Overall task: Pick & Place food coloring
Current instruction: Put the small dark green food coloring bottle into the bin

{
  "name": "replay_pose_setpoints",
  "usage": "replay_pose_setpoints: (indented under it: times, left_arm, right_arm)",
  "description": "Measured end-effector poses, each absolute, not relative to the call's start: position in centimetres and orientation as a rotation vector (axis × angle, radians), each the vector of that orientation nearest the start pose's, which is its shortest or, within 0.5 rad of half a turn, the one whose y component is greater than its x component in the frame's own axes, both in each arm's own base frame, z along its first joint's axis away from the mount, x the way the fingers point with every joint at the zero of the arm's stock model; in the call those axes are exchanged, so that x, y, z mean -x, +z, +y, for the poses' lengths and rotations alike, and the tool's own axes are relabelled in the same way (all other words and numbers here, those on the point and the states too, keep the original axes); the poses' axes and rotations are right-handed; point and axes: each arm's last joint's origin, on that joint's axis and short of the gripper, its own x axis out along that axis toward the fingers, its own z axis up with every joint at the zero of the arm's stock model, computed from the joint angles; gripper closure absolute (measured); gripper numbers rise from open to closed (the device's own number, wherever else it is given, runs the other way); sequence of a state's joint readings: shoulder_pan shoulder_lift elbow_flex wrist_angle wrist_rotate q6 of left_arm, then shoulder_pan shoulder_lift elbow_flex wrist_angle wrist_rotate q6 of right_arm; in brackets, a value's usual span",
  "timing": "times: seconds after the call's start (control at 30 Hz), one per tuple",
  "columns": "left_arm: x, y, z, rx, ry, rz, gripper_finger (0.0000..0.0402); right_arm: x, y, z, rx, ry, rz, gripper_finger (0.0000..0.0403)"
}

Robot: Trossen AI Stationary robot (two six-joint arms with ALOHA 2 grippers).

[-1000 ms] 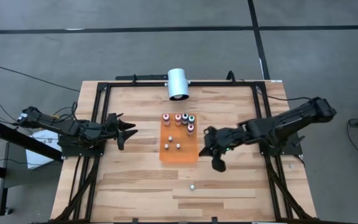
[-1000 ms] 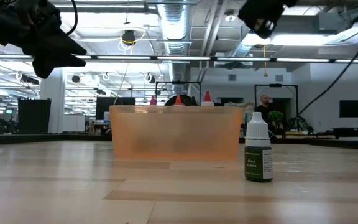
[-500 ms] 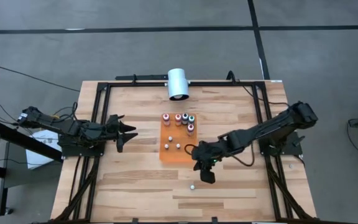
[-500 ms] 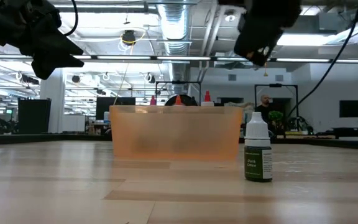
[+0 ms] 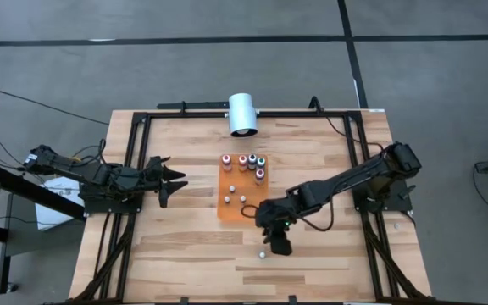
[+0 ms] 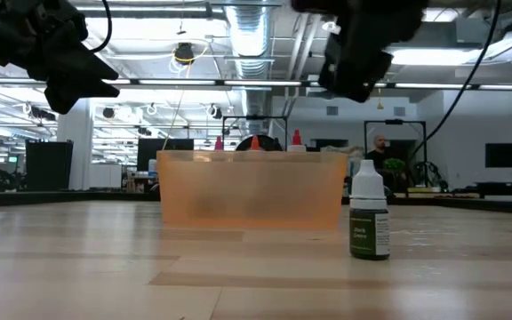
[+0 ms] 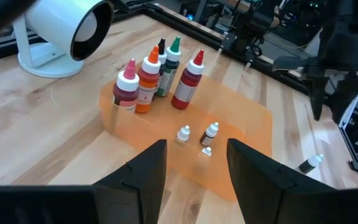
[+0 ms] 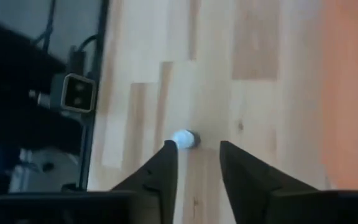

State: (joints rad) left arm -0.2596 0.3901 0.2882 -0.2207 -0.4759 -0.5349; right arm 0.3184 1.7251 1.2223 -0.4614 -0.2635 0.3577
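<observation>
One tiny food coloring bottle (image 5: 262,252), dark green with a white cap, stands upright on its base on the bare wood near the table's front edge (image 6: 369,222). My right gripper (image 5: 276,246) hovers open just above and to the right of it. In the right wrist view its fingers (image 8: 197,149) point steeply down, and the bottle's cap (image 8: 184,139) shows just beyond the fingertips. More small bottles (image 5: 235,196) stand on the orange mat (image 5: 237,213). My left gripper (image 5: 179,180) waits open left of the mat.
Several larger colour bottles (image 7: 157,74) stand in a row at the mat's far end. A white lamp with a cylindrical head stands at the table's far edge. A black frame (image 5: 134,169) runs along the table's sides. Bare wood lies around the lone bottle.
My right gripper has swung from beside the mat's right edge toward the table's near edge and leftward, sinking and tipping further down, until it stands over the lone bottle. The bottle has kept its place.
</observation>
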Motion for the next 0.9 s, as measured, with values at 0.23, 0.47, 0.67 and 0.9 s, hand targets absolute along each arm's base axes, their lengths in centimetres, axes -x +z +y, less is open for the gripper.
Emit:
replay_pose_setpoints:
  times: [0.23,0.47,0.67,0.9]
  left_arm:
    - [-11.4,20.8,-1.7,0.41,0.281,0.246,0.0242]
    - [-11.4,20.8,-1.7,0.408,0.265,0.257,0.0242]
    - [-11.2,20.9,-1.7,0.41,0.264,0.251,0.0242]
    - [-11.1,20.9,-1.7,0.407,0.242,0.259,0.0242]
  right_arm:
    - [-33.4,21.2,14.1,-0.106,0.464,1.056,0.0262]
    - [-33.5,19.1,15.3,-0.003,0.454,1.113,0.0261]
    - [-34.9,17.4,15.2,0.031,0.46,1.128,0.0266]
    - [-36.0,17.3,15.7,0.074,0.494,1.111,0.0263]
